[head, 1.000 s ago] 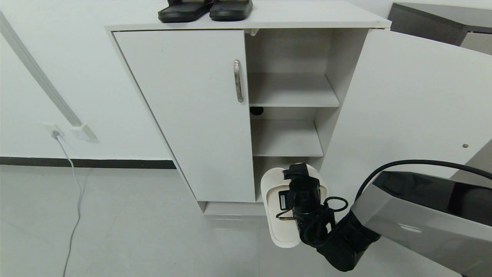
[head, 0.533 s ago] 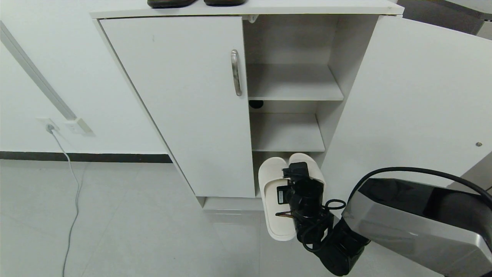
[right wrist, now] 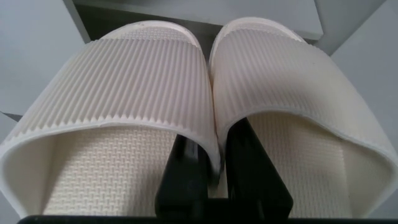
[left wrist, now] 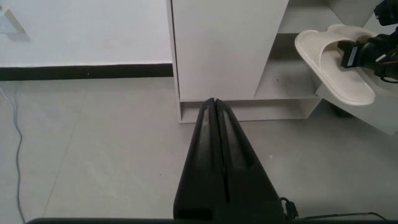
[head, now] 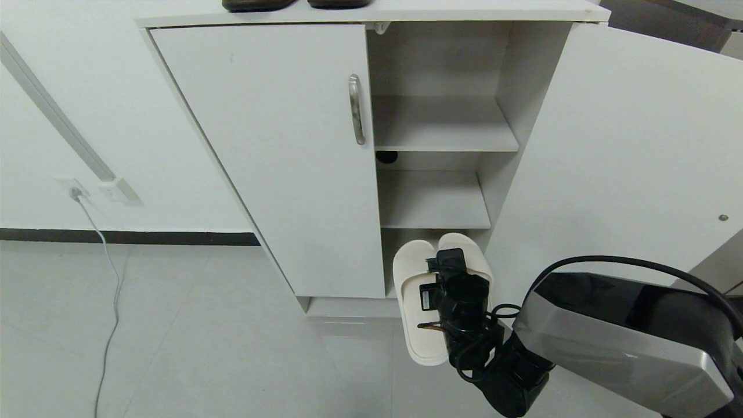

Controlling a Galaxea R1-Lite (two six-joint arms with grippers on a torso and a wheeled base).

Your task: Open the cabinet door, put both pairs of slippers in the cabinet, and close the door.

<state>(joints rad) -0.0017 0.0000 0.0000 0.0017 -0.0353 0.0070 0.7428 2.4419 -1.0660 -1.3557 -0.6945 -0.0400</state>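
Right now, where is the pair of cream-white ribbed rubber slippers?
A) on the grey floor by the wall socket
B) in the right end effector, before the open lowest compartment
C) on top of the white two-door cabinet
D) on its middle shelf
B: the right end effector pinches the cream-white ribbed rubber slippers by their inner edges, at the white two-door cabinet's lowest opening.

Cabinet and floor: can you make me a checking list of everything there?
Surface: grey tiled floor.
Job's things: cabinet, right door open, left door shut; white slippers held before the bottom compartment; black slippers on top.
Clutter: dark round thing at a shelf's back.
Grippers: right gripper shut on white slippers; left gripper shut, holding nothing.
Cables: grey cord from wall socket.
Surroundings: white wall, dark skirting.
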